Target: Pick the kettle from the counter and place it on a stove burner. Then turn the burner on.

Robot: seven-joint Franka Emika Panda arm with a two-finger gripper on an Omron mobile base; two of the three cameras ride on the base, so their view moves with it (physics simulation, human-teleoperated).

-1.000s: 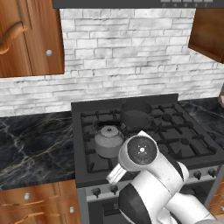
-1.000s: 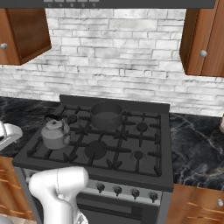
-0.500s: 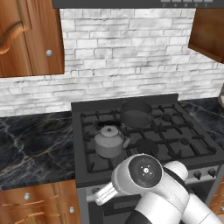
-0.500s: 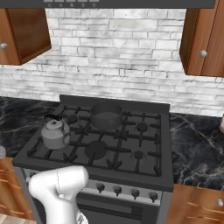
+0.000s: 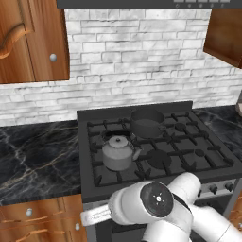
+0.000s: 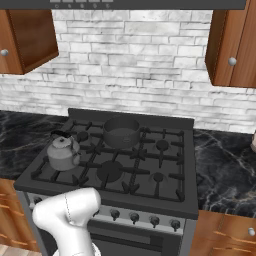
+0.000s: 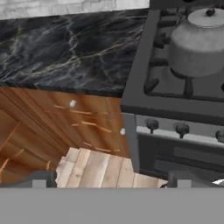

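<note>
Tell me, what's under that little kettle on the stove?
The kettle sits on a black grate at the stove's front left. The burner beneath is covered by its body.

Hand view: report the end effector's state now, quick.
End effector: open, fingertips spread wide, holding nothing; the kettle sits apart on the stove grate.

The kettle (image 5: pixel 118 153) looked like dull brushed grey metal with a soft sheen. The surface (image 5: pixel 38 158) at the left of the frame was polished black marble with pale and gold veins. The stove grates (image 5: pixel 184 151) were matt black cast iron; the pot (image 5: pixel 147 123) matt dark grey metal. The drawers (image 7: pixel 52 127) were brown grained wood, the wall (image 5: pixel 137 61) rough white brick.
</note>
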